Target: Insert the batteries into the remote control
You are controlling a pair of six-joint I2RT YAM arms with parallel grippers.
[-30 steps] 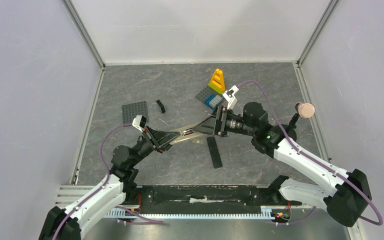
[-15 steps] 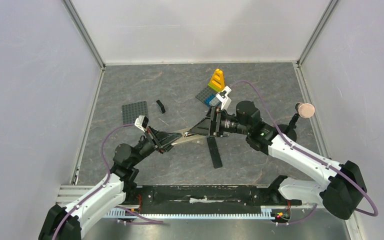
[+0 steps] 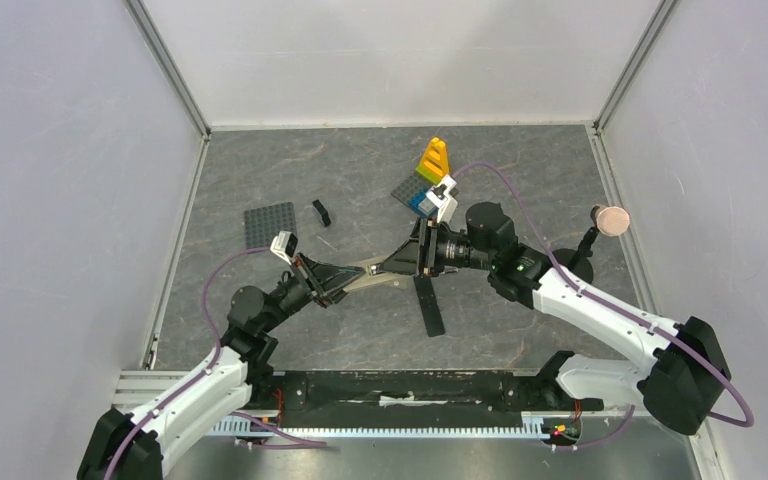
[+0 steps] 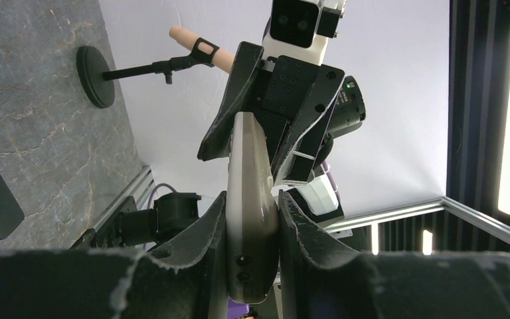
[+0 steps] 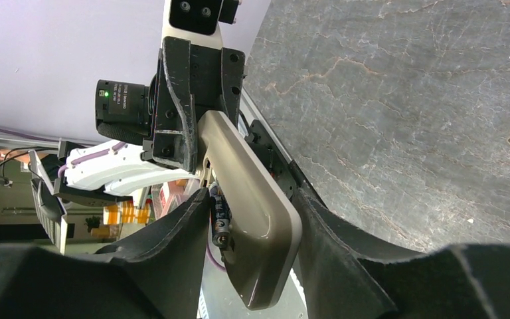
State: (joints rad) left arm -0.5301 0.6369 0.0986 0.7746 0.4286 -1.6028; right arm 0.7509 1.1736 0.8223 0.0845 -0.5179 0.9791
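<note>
The tan-grey remote control [image 3: 367, 272] hangs above the table between both grippers. My left gripper [image 3: 338, 279] is shut on its left end; in the left wrist view the remote [image 4: 249, 153] stands edge-on between my left gripper's [image 4: 252, 199] pads. My right gripper [image 3: 398, 263] is closed over the remote's right part. In the right wrist view my right gripper [image 5: 252, 199] has one finger on a dark battery [image 5: 221, 216] lying in the remote's [image 5: 239, 159] slot side, and the other finger on the remote's back. Other batteries are hidden.
A long black bar [image 3: 428, 304] lies on the table below the right gripper. A grey studded plate [image 3: 269, 224] and a small black brick piece [image 3: 320, 212] lie at the left. A yellow brick stack [image 3: 434, 160] stands behind. A stand [image 3: 612, 220] is at the right.
My right gripper has moved slightly left toward my left gripper and partly closed, and now covers most of the slot with the batteries that showed before. The left gripper has barely moved.
</note>
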